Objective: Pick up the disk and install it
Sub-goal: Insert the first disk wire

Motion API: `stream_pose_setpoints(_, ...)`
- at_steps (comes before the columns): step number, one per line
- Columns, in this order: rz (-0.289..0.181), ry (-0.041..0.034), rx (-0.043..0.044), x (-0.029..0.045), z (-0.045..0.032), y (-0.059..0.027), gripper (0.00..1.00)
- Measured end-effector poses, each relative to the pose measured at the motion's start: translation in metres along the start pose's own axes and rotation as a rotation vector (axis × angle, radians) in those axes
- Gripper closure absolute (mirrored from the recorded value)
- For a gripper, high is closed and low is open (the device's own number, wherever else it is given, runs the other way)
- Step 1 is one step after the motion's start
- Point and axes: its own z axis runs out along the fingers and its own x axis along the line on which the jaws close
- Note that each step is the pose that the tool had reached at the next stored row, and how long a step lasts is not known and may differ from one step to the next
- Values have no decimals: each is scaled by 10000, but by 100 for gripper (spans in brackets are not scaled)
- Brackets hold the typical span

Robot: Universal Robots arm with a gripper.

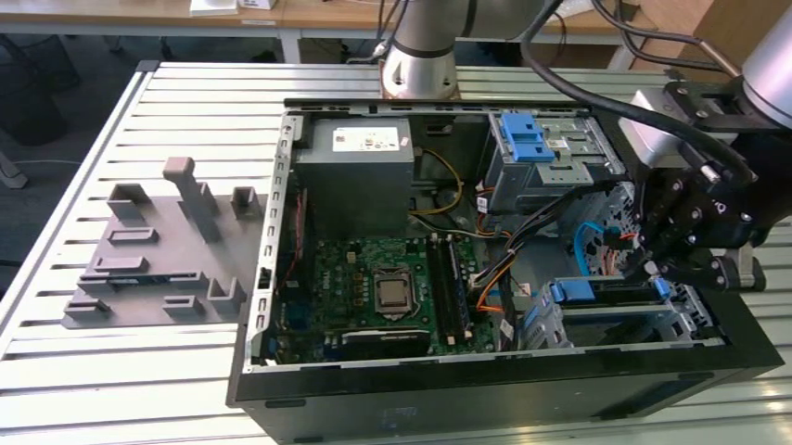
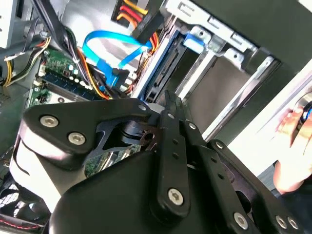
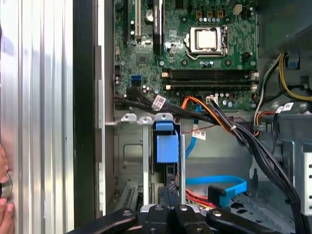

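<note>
The disk (image 1: 606, 290) sits on edge in a slot of the silver drive cage (image 1: 693, 320) at the near corner of the open computer case, on the exterior view's right. Its blue side rail (image 3: 166, 146) faces the first wrist view, and its dark edge (image 2: 168, 66) runs into the cage in the second wrist view. My gripper (image 1: 646, 269) hangs over the disk's outer end. The black fingers (image 3: 168, 192) are shut together with nothing between them. Their tips (image 2: 171, 100) are at or just above the disk's edge; whether they touch it I cannot tell.
Orange, black and blue cables (image 3: 219, 185) cross beside the cage. The motherboard (image 1: 371, 278), the grey power-supply box (image 1: 359, 176) and an upper cage with a blue latch (image 1: 539, 148) fill the case. A grey fixture (image 1: 161, 250) lies on the slatted table. A person's hand (image 2: 292, 126) rests beside the case.
</note>
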Motion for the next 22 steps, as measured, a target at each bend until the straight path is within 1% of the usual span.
stream_pose_setpoints(3, 1, 0, -18, 0, -1, -46, 89)
stream_pose_setpoints(9, 4, 1, -28, -1, -16, -60, 89)
stream_pose_setpoints(15, 2, 0, -40, -2, -91, -62, 89)
stream_pose_setpoints(22, 3, 2, -95, -4, -172, -84, 89)
